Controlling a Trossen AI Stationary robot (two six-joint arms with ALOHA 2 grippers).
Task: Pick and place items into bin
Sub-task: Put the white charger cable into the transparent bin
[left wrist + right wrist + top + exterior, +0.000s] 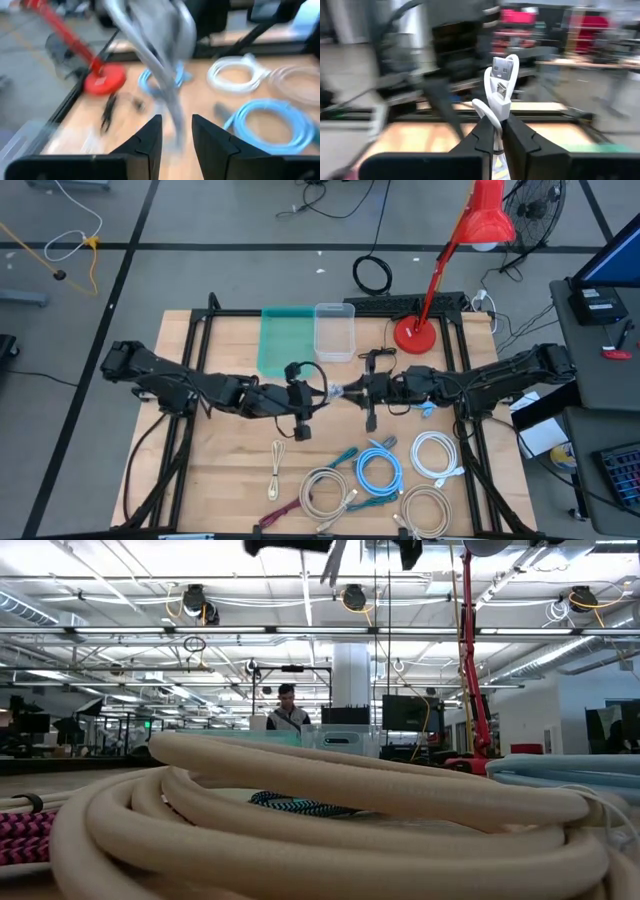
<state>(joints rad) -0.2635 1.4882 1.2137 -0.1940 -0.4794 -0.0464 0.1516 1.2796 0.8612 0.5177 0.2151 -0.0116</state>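
A white cable (338, 391) hangs above the middle of the table between my two grippers. My right gripper (497, 125) is shut on it, and the cable's two USB plugs (501, 75) stick up past the fingers. My left gripper (176, 125) faces it from the table's left, open, with a strand of the cable (170, 95) running through the gap. On the near half of the table lie a light blue coil (378, 470), a white coil (437, 453), two beige coils (322, 490) and small teal (343, 457), maroon (285, 508) and cream (277, 470) cords. My left gripper: a strand of the white cable passes between its open fingers (150, 142), but the blur hides whether they touch it. My right gripper pinches the bundled white cable just below its plugs (496, 111) between its two fingers, reaching about level from the table's right. The cable is lifted clear of the table, plugs pointing up.
The clear bin (335, 332) stands at the far middle of the table beside a green bin (285, 340). A red lamp (418, 335) stands to the bin's right, its arm leaning over the far right corner. A black frame edges the table.
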